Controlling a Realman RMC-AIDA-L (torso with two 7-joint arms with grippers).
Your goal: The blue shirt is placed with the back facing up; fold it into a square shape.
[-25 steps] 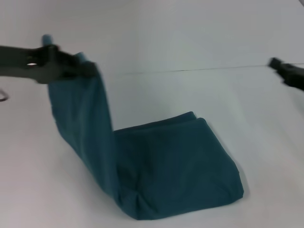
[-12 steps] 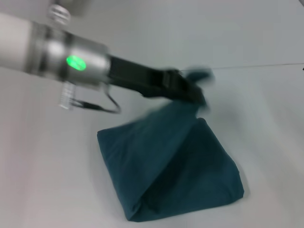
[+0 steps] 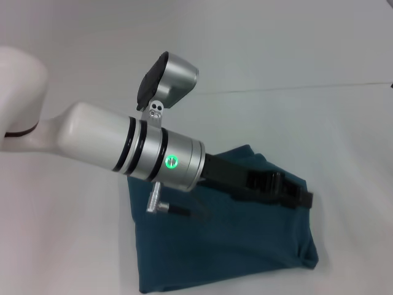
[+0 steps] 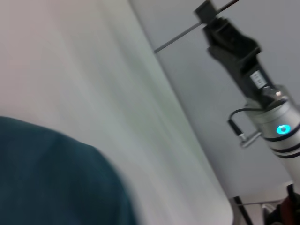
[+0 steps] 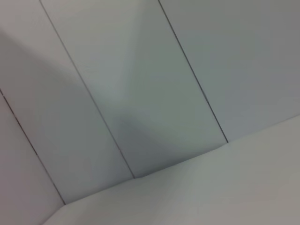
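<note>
Left tool [image 3: 304, 200], grip state not discernible, lies across the blue shirt [image 3: 233, 252], a folded bundle on the worktop [image 3: 73, 246] at 6 o'clock. If you withdraw while cloth is pinched, the fold may drag open.

A plain white table [image 3: 73, 246] carries the blue shirt [image 3: 233, 252], folded into a rough square and lying flat near the near edge, seemingly right of centre. A thin dark seam line [image 3: 295, 89] crosses the far side.
</note>
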